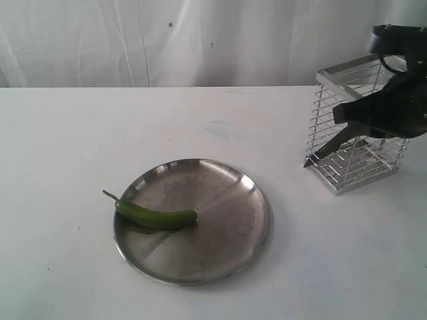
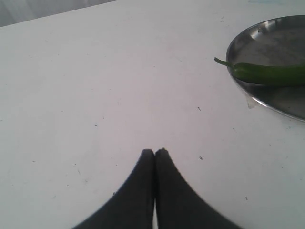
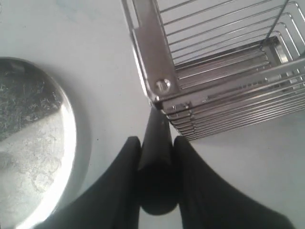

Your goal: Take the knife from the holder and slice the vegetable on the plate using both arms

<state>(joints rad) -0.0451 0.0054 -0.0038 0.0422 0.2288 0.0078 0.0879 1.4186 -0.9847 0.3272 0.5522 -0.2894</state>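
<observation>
Knife, slim and dark-bladed with black handle (image 3: 155,176), slants outside the silver wire-grid holder (image 1: 357,127), clamped in my right tool (image 3: 156,143); my left tool (image 2: 154,153) hangs shut over bare white bench (image 1: 67,147) near the steel plate (image 1: 233,240).

Staged robot test bench, not a working kitchen. Bare white tabletop (image 1: 67,133) throughout, lightly scuffed and speckled — seen plainly beneath the left gripper (image 2: 155,151). Plain white draped sheet (image 1: 133,40) hung as backdrop behind the table; no walls or fixtures visible. Kitchenware limited to three props: steel plate (image 1: 233,253) bearing a green chilli (image 1: 157,217), off to one side of the right gripper (image 1: 343,120), and a wire-grid holder (image 1: 357,157) directly beyond that gripper's fingertips. Black robot arm (image 1: 400,67) over the holder — consistent with a laboratory setup.
</observation>
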